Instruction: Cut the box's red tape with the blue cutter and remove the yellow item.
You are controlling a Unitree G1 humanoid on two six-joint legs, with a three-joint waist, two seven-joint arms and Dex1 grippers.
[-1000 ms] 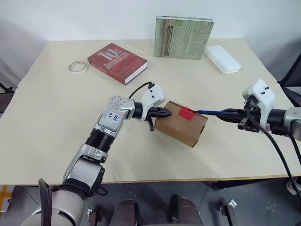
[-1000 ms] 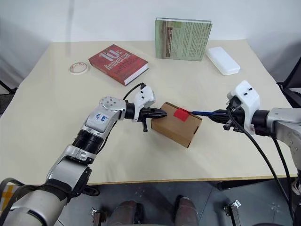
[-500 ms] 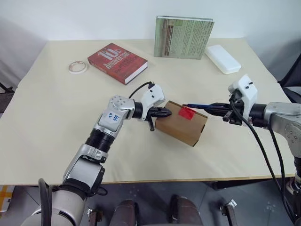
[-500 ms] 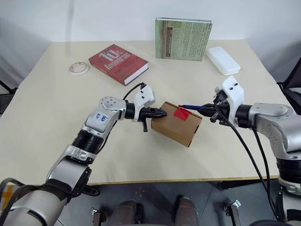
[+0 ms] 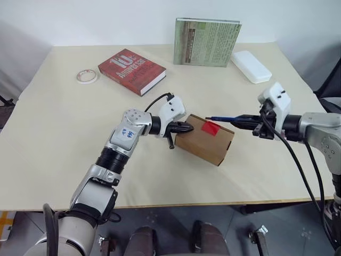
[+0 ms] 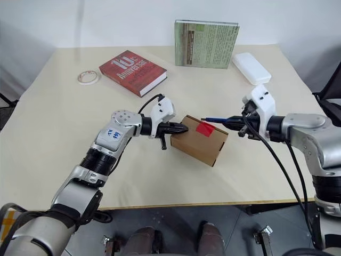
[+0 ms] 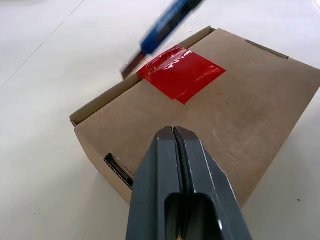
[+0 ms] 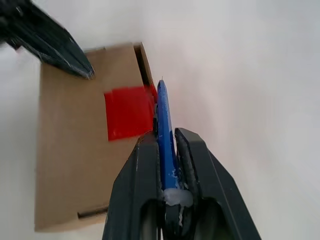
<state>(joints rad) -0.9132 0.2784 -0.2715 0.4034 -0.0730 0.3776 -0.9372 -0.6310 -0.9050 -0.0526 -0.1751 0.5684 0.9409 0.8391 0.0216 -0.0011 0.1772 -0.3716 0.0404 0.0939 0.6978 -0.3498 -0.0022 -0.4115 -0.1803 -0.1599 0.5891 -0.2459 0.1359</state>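
The brown box (image 5: 205, 143) lies closed at the table's middle, with the red tape (image 5: 211, 128) across its flap seam. My left gripper (image 5: 187, 127) is shut, its tips resting against the box's left top edge. From the right, my right gripper (image 5: 241, 120) is shut on the blue cutter (image 5: 224, 118). The cutter's tip (image 8: 161, 85) reaches the box's far edge beside the red tape (image 8: 127, 112). The left wrist view shows the cutter (image 7: 162, 27) slanting down to the tape (image 7: 181, 72). The yellow item is hidden.
A red book (image 5: 131, 70) and a white tape roll (image 5: 87, 77) lie at the back left. A green book (image 5: 206, 41) stands upright at the back, with a flat white case (image 5: 251, 66) to its right. The table's front edge (image 5: 176, 204) is close.
My right gripper has carried the cutter leftward, from the right end to the far edge of the red tape. The left gripper and the box have stayed still.
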